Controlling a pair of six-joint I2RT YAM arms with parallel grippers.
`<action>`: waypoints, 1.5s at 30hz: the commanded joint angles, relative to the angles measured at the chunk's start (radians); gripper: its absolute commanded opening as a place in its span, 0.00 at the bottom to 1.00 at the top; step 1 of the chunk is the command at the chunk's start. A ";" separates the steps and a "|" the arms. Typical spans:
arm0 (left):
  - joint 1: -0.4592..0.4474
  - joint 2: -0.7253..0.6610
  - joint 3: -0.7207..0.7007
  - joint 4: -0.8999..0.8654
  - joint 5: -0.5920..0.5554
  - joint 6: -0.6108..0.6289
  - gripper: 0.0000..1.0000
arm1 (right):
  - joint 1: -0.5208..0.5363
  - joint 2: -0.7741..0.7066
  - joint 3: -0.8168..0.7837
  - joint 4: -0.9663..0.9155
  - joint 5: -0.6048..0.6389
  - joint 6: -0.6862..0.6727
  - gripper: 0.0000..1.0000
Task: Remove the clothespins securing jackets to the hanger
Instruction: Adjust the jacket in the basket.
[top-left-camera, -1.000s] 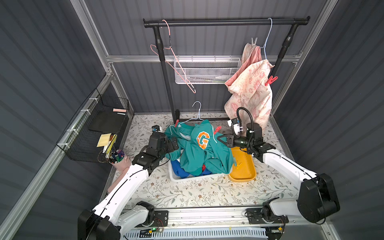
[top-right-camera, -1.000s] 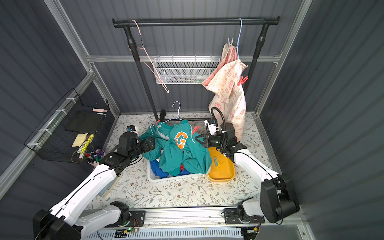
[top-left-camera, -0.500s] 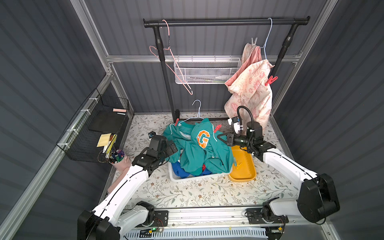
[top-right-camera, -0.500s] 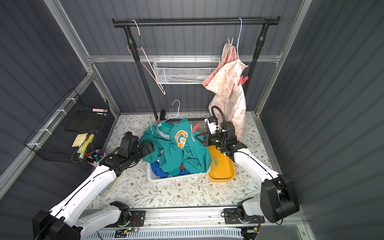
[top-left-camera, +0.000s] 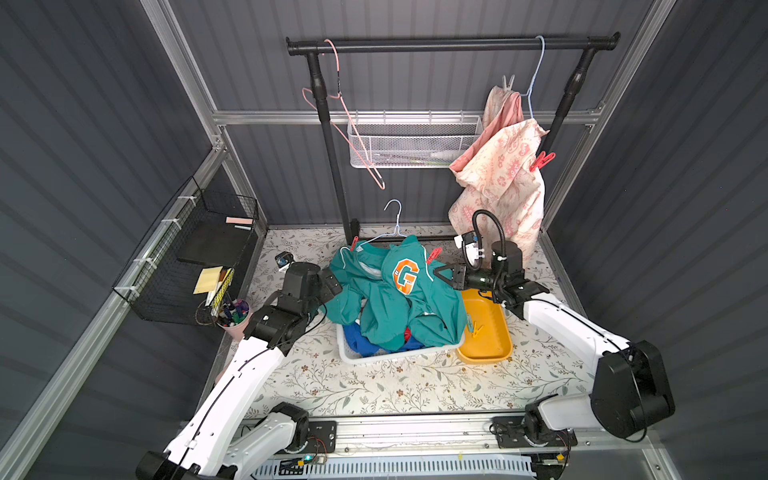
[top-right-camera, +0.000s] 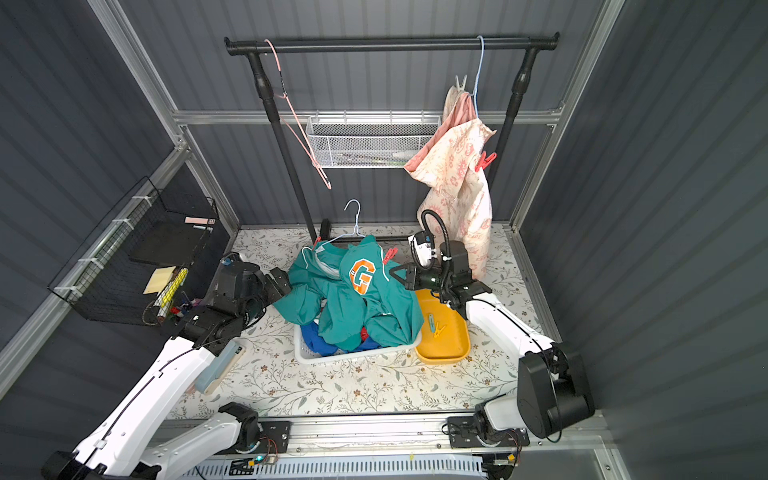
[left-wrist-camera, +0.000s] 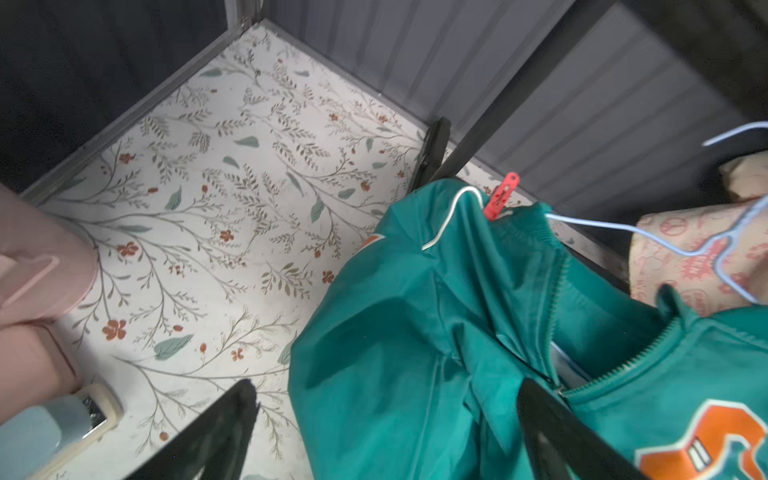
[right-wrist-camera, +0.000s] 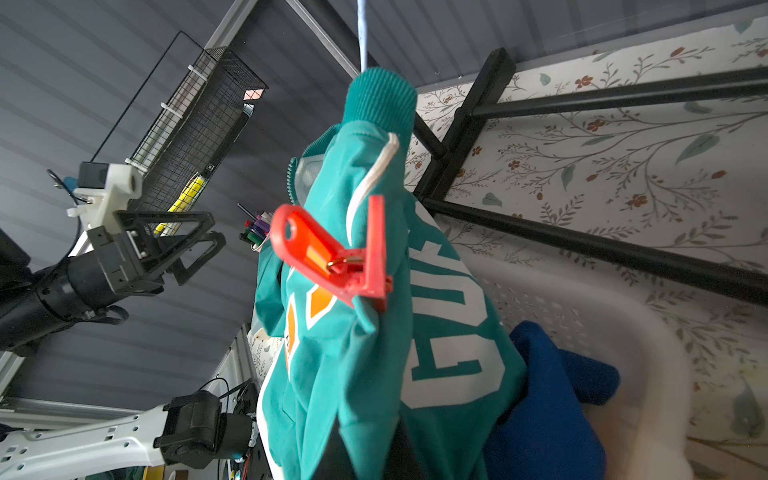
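Note:
A teal jacket with an orange letter patch hangs on a light blue hanger and slumps over a white basket. Two red clothespins pin it to the hanger, one at the left shoulder and one at the right shoulder. My right gripper is shut on teal fabric just below the right clothespin. The left gripper stands open, the teal sleeve lying beyond its fingers. A cream floral jacket hangs from the rail with a whitish clothespin and a red one. A blue jacket lies in the basket.
The white basket sits mid-table beside a yellow tray holding a teal and a yellow clothespin. An empty pink hanger hangs on the black rail. A black wire basket and a pen cup stand at the left.
My left gripper has drawn back a little towards the left, staying open. The right gripper keeps its hold on the teal jacket. The pink hanger has swung slightly.

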 joint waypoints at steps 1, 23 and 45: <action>0.005 0.039 0.005 0.054 0.075 0.108 0.98 | -0.001 -0.014 0.026 0.044 -0.028 0.003 0.00; 0.005 0.193 -0.185 0.236 0.219 0.129 0.62 | -0.003 -0.085 0.005 0.004 0.001 -0.007 0.00; -0.223 0.252 -0.071 0.404 0.369 0.174 0.00 | -0.004 -0.094 0.019 -0.010 -0.017 -0.016 0.00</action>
